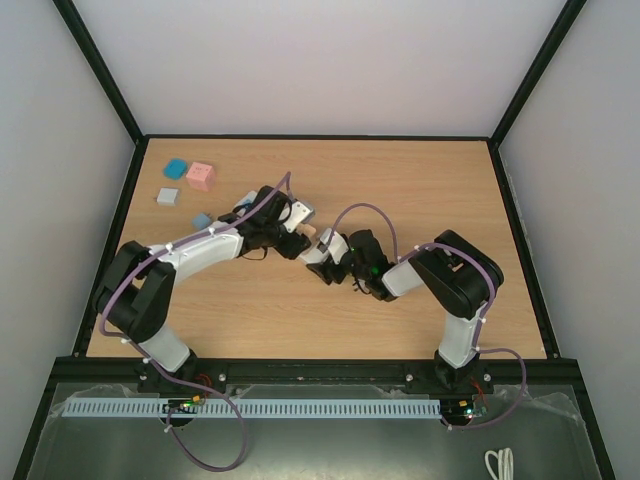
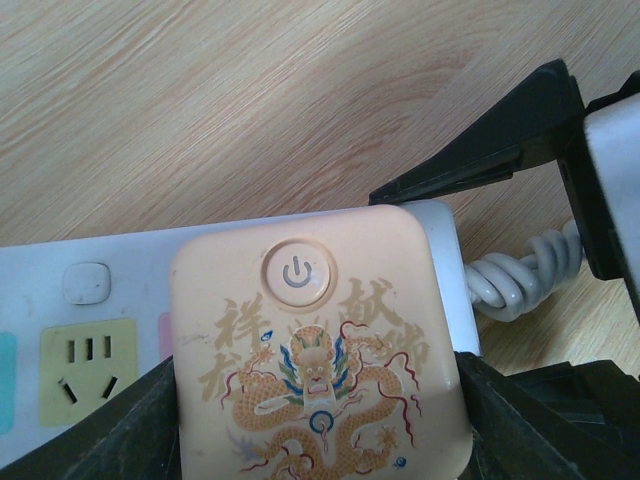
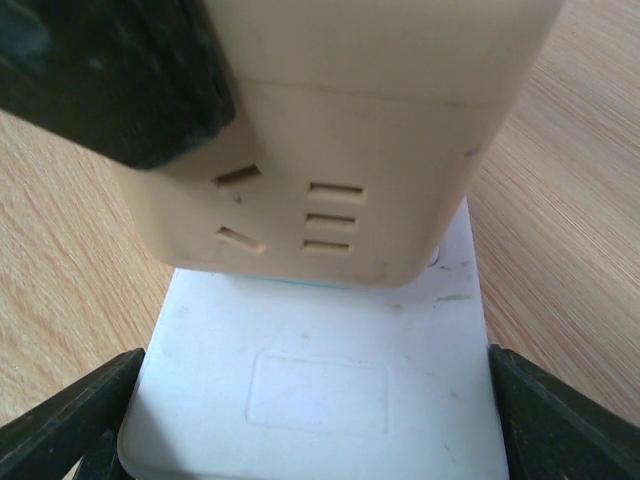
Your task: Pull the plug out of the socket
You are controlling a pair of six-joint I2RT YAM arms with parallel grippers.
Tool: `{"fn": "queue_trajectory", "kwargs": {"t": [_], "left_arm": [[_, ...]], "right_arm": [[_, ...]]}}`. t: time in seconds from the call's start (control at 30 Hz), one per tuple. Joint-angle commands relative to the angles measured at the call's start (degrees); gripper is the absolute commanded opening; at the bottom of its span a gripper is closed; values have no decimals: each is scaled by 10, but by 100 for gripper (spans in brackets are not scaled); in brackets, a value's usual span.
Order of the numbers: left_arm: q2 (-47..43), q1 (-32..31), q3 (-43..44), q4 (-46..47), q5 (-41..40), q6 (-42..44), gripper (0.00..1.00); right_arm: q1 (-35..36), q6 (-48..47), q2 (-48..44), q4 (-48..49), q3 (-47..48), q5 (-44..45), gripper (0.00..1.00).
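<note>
Peach-cream plug (image 2: 315, 350), a rounded cube with a power button (image 2: 296, 272) and a dragon print on top, over the cord end of the socket (image 2: 35, 285); plain slots on its side in the right wrist view, and a teal sliver of outlet (image 3: 300, 285) just beneath. Cannot tell whether seated in the white strip or lifted clear of it. Beside it on the strip, a small white switch (image 2: 85, 283) and a yellow outlet (image 2: 88, 370); past the strip's end, a coiled white cord (image 2: 520, 275). Left gripper (image 2: 315, 400) clamped around the plug, one black finger (image 2: 130, 430) against each side. Right gripper (image 3: 315, 365) narrowed onto the socket's bare white end, fingers (image 3: 570, 420) against both long edges, wooden table (image 1: 400, 180) on either side. All of it at mid-table in the overhead view, both arms bent inward to meet there. Well apart, toward the far left corner: a pink cube (image 1: 201, 176), a blue block (image 1: 176, 167), a grey block (image 1: 167, 197), and nearer the left arm a smaller blue piece (image 1: 201, 219)
</note>
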Motion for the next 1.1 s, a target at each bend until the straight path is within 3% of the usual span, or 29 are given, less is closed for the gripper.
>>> {"fn": "queue_trajectory", "kwargs": {"t": [0.0,0.13,0.53,0.73,0.9,1.07], "left_arm": [[-46,-14,4,29,29,4,16],[-52,-14,3,25,-14,14,16],[-88,52,-8,3,39,-5,16],[-99,143,4,-37,106,9,16],[-118,264,-2,-78,189,52,20],[-138,365,-30,-103,210,93,17]], "right_arm": [[-7,7,4,-24,7,54,41],[-7,7,3,-26,6,53,41],[-7,8,-1,-35,7,40,42],[-7,6,-4,-43,7,31,42],[-7,0,-12,-60,9,22,42],[-7,0,-17,-66,10,21,42]]}}
